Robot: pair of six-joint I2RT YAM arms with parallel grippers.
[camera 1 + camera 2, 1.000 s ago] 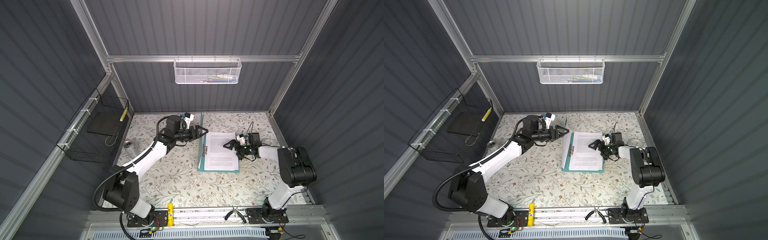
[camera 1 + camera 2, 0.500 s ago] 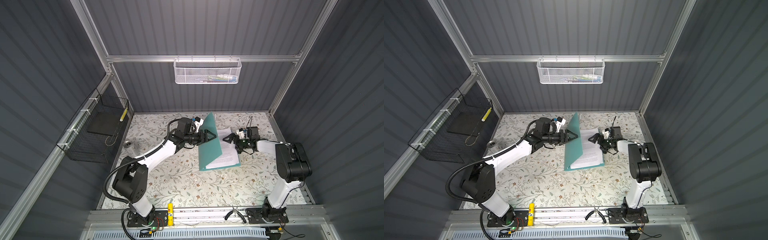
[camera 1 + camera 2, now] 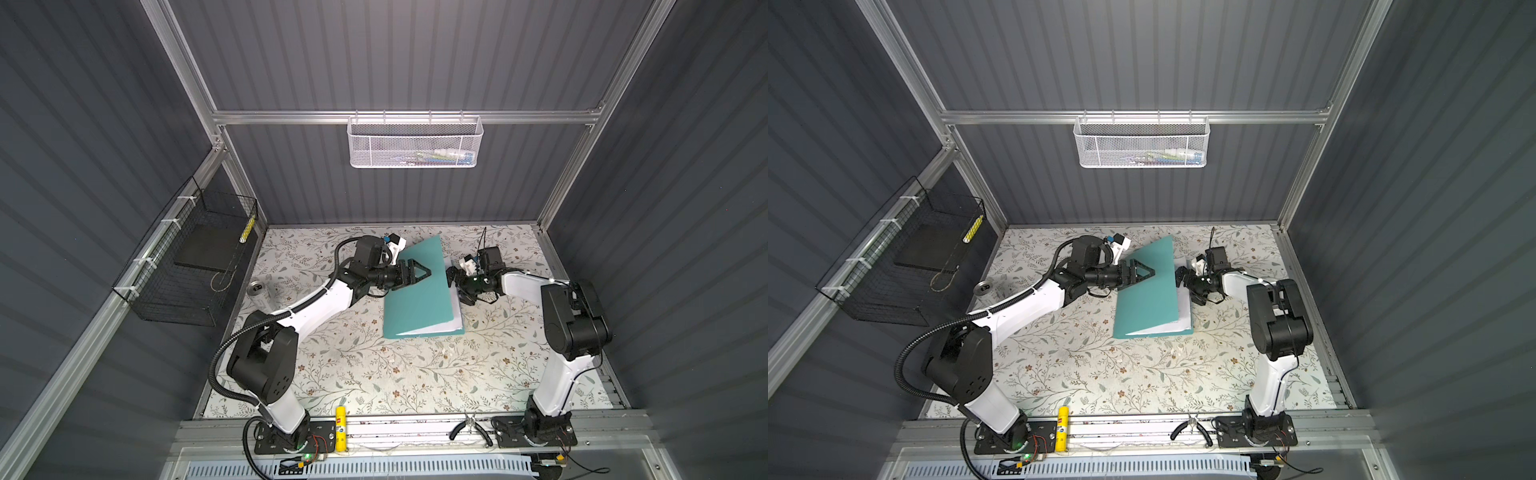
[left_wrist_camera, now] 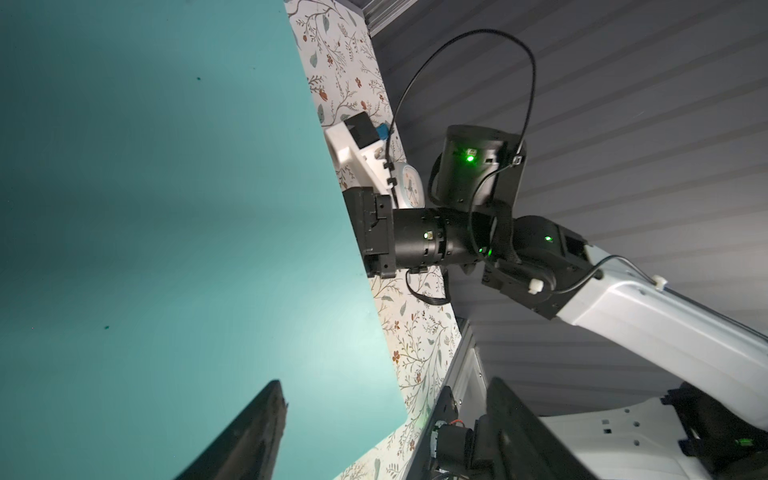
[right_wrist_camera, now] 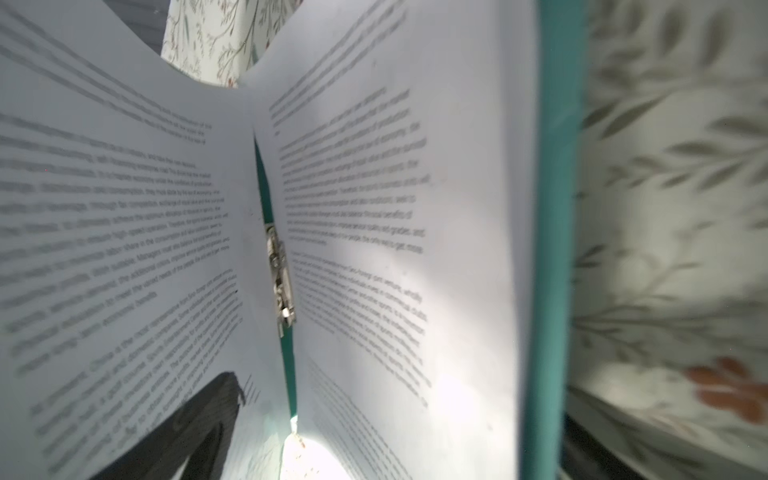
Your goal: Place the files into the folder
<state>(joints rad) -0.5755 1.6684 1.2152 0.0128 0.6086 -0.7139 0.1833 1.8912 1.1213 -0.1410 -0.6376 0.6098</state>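
The teal folder (image 3: 417,293) (image 3: 1148,293) lies mid-table, its front cover tilted partway down over the files (image 3: 456,311) (image 3: 1185,311), white printed sheets that show along its right and front edges. My left gripper (image 3: 422,274) (image 3: 1147,273) is open, with its fingers against the cover's outer face (image 4: 166,208). My right gripper (image 3: 456,286) (image 3: 1186,286) is open at the folder's right edge. In the right wrist view, two printed pages (image 5: 124,208) spread apart around the silver clip (image 5: 280,282), and one finger (image 5: 187,424) lies over a page.
A drink can (image 3: 257,289) stands near the left wall. A black wire basket (image 3: 187,266) hangs on that wall and a white mesh basket (image 3: 415,143) hangs on the back wall. On the front rail are a yellow glue stick (image 3: 340,428) and pliers (image 3: 469,430).
The folder's cover has swung from upright down toward the right, over the files. My left gripper has followed it rightward. My right gripper has stayed at the folder's right edge.
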